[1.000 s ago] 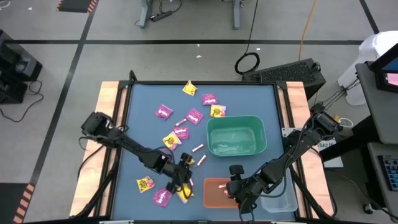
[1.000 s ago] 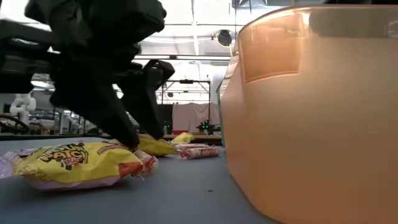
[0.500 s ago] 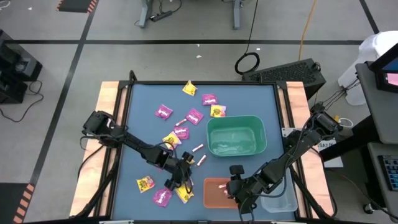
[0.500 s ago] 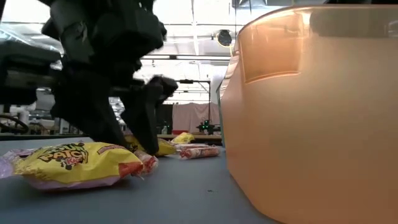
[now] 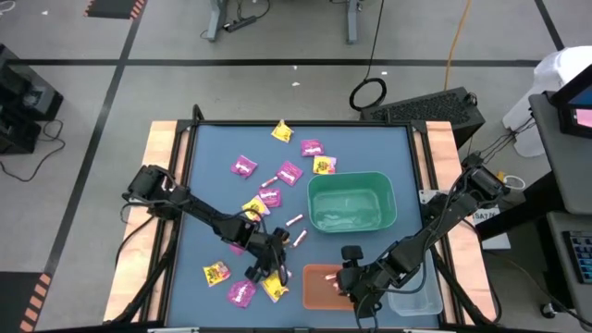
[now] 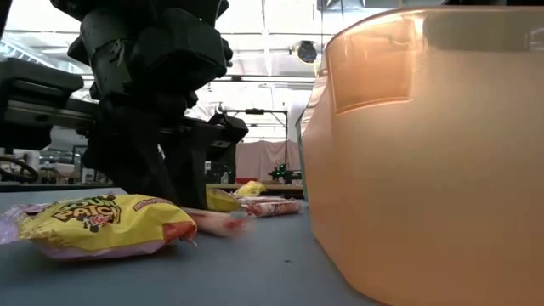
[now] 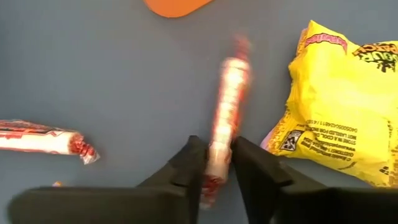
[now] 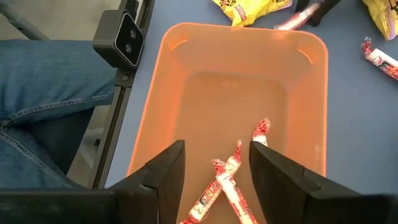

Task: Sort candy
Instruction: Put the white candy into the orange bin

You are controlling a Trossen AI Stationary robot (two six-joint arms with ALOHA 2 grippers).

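Candy lies scattered on the blue table [image 5: 213, 208]: magenta packets [image 5: 243, 166], yellow packets [image 5: 282, 131] and pink-white sticks [image 5: 295, 221]. My left gripper [image 7: 214, 165] is down at the table near the front edge, left of the orange bin [image 5: 324, 285], and is shut on one pink-white stick [image 7: 227, 106]. A yellow packet [image 7: 342, 118] lies right beside that stick. My right gripper [image 8: 217, 162] hangs open above the orange bin [image 8: 242, 93], touching nothing. Sticks [image 8: 230, 180] lie on the bin's floor. My left gripper pinches the pink-white stick near one end [image 7: 217, 149] between its two fingers. The fingers slant down from the table's left side, and the stick runs on ahead of them rather than across them. The stick's free end [image 6: 234, 224] is low over the table; whether it is lifted clear, I cannot tell.
A green bin [image 5: 351, 202] stands right of centre and a clear bin [image 5: 416, 301] at the front right corner. Another stick [image 7: 40, 137] lies close to my left gripper. A person's leg in jeans [image 8: 50, 87] is beside the table near the orange bin.
My left gripper has come down to the table beside the yellow packet and shut its fingers on the pink-white stick. The stick has swung out from beside the packet toward the orange bin.
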